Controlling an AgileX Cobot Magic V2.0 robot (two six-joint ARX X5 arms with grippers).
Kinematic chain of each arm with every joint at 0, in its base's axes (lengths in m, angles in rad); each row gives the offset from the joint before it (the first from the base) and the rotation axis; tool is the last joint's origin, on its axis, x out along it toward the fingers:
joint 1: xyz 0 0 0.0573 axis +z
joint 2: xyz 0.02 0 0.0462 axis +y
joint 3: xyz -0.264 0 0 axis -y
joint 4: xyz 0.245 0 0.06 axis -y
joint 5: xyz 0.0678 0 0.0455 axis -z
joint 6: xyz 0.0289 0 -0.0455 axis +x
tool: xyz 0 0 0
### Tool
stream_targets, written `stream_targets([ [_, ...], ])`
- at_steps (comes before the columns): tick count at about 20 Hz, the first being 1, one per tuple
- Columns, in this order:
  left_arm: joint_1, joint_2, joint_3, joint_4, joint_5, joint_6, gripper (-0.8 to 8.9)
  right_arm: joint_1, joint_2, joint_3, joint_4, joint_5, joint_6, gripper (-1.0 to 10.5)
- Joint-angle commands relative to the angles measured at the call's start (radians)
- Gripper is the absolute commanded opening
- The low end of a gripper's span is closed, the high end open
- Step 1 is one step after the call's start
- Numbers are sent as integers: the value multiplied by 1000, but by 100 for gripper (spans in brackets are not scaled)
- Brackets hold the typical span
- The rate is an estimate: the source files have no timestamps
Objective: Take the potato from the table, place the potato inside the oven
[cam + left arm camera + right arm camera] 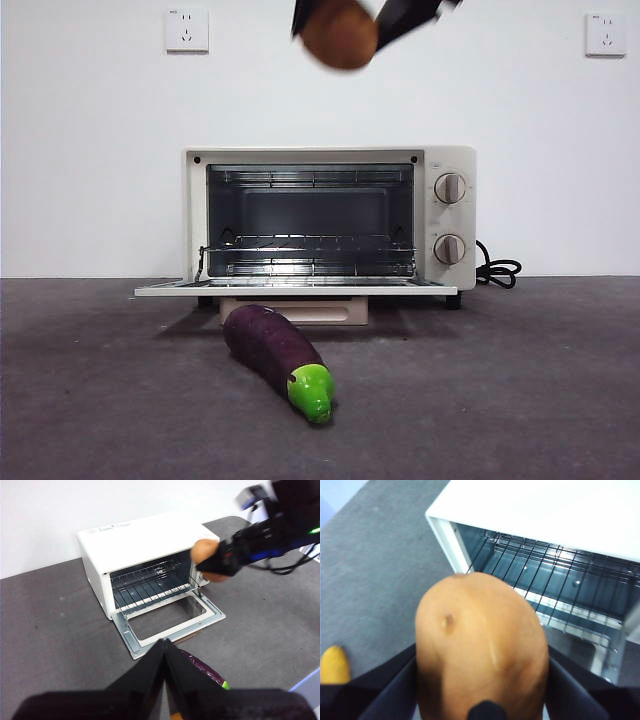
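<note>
Left tool (164, 652) — jaws pressed together, empty, waiting over tabletop's (100, 400) near edge, above eggplant (275, 352). Right tool (345, 30) clamped on potato (340, 35), carried high over oven's (455, 215) top. Oven door (295, 288) lies flat open, wire rack (310, 245) bare — cavity mouth sits below potato, facing near edge; right arm nearer, descent before entry likely.

Orange-brown potato (340, 37) aloft, oven (330, 220) open (door down)

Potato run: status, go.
Right gripper shut on potato, high above oven. Left gripper shut, waiting. Door down. Eggplant lies before door.
</note>
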Motion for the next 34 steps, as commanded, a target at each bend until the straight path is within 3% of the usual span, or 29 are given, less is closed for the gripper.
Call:
stream_targets([
  [1, -2, -4, -5, 4, 0, -6, -6, -1, 79, -3, 48, 0, -10, 122],
  [16, -2, -3, -5, 4, -1, 17, -6, -20, 340, -3, 380, 12, -42, 125],
  [25, -2, 22, -5, 4, -129, 30, -6, -75, 375, -3, 464, 37, -3, 127],
  [34, -2, 69, -5, 4, -133, 50, -6, -81, 426, -3, 502, 37, -6, 129],
])
